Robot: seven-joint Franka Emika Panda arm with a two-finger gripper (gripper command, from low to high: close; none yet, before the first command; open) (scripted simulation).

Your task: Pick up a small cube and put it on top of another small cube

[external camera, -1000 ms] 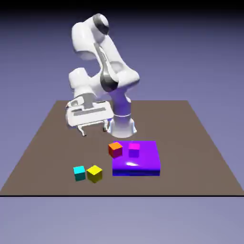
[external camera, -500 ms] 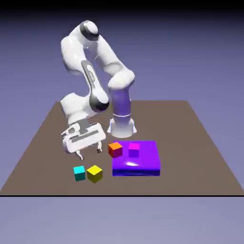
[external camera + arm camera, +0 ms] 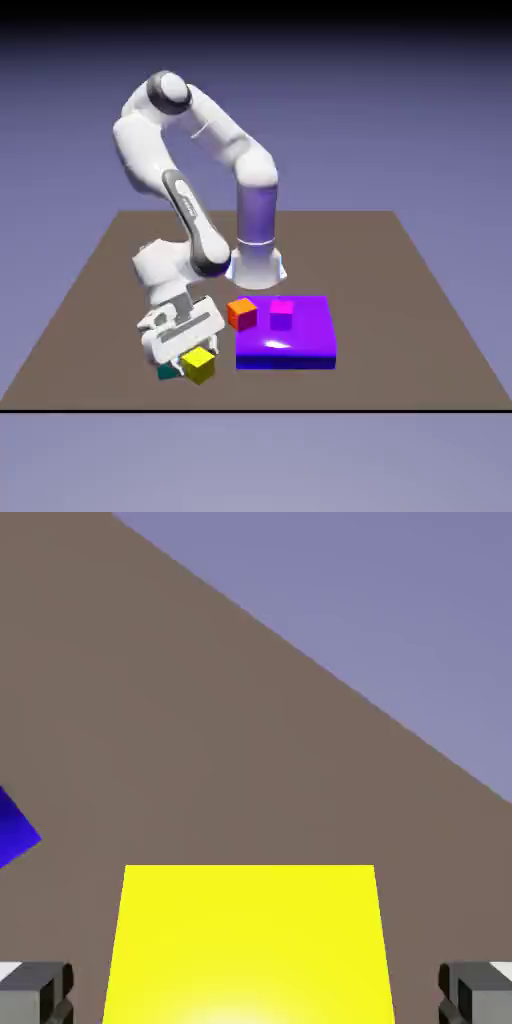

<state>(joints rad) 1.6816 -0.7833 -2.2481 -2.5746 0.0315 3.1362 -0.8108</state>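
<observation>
Brown table (image 3: 420,330): yellow cube (image 3: 250,942) sits between the gripper (image 3: 256,992) fingertips, toward 6 o'clock; jaws flank it, grasp unconfirmed.

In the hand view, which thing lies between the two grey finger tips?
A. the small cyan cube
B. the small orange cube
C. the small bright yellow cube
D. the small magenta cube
C: the small bright yellow cube fills the space between both tips of the gripper.
</observation>
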